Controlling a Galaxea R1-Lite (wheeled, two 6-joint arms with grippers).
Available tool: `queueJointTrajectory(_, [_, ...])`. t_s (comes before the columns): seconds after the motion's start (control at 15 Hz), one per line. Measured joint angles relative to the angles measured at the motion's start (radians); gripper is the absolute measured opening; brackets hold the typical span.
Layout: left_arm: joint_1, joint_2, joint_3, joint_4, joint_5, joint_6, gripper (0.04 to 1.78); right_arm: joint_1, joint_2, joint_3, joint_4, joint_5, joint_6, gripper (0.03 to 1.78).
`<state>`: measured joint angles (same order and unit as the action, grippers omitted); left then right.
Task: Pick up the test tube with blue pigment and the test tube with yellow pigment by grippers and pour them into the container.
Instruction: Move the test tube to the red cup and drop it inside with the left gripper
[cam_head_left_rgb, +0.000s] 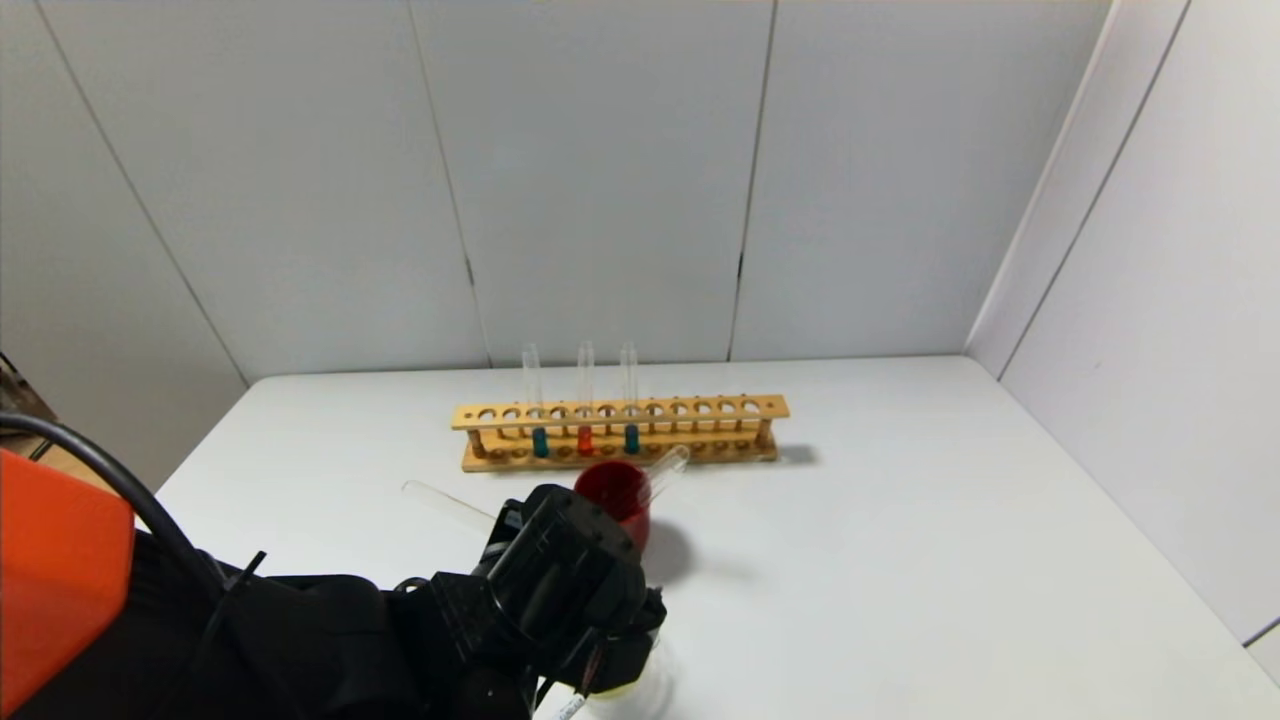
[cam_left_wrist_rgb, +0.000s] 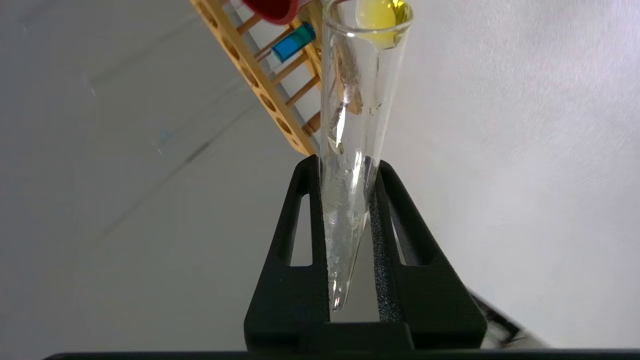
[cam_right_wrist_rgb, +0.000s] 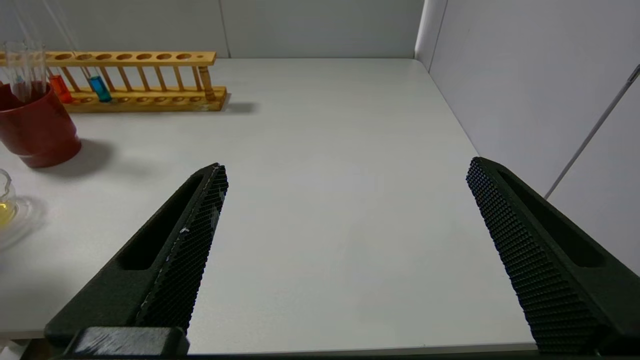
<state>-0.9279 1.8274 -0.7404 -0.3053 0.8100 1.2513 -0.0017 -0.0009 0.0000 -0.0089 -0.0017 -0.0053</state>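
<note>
White table (cam_head_left_rgb: 900, 520): left gripper (cam_left_wrist_rgb: 350, 172) clamps yellow-pigment test tube (cam_left_wrist_rgb: 357, 115)

Yellow-pigment tube (cam_left_wrist_rgb: 352, 150) tipped mouth-down over glass container (cam_right_wrist_rgb: 4, 210).

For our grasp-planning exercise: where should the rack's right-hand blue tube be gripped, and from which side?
Probably the bare glass of the blue tube above the top rail of the wooden rack, approached from the front, jaws level. It stands upright, and the rails enclose its lower part.
</note>
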Motion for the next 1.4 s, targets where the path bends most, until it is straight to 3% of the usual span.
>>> queueJointTrajectory(0.47, [0.001, -0.102, -0.006, -0.010, -0.046, -0.684, 0.30, 0.000, 0.000, 0.000, 0.000, 0.000, 0.000, 1.74])
queueJointTrajectory(0.8, [0.014, -0.136, -0.061, -0.201, -0.062, -1.183, 0.30, 0.000, 0.000, 0.000, 0.000, 0.000, 0.000, 1.74])
queueJointTrajectory(0.93, [0.020, -0.131, -0.062, -0.299, -0.078, -1.281, 0.30, 0.000, 0.000, 0.000, 0.000, 0.000, 0.000, 1.74])
queueJointTrajectory(1.4, [0.088, -0.044, -0.073, -0.448, -0.237, -1.346, 0.30, 0.000, 0.000, 0.000, 0.000, 0.000, 0.000, 1.74])
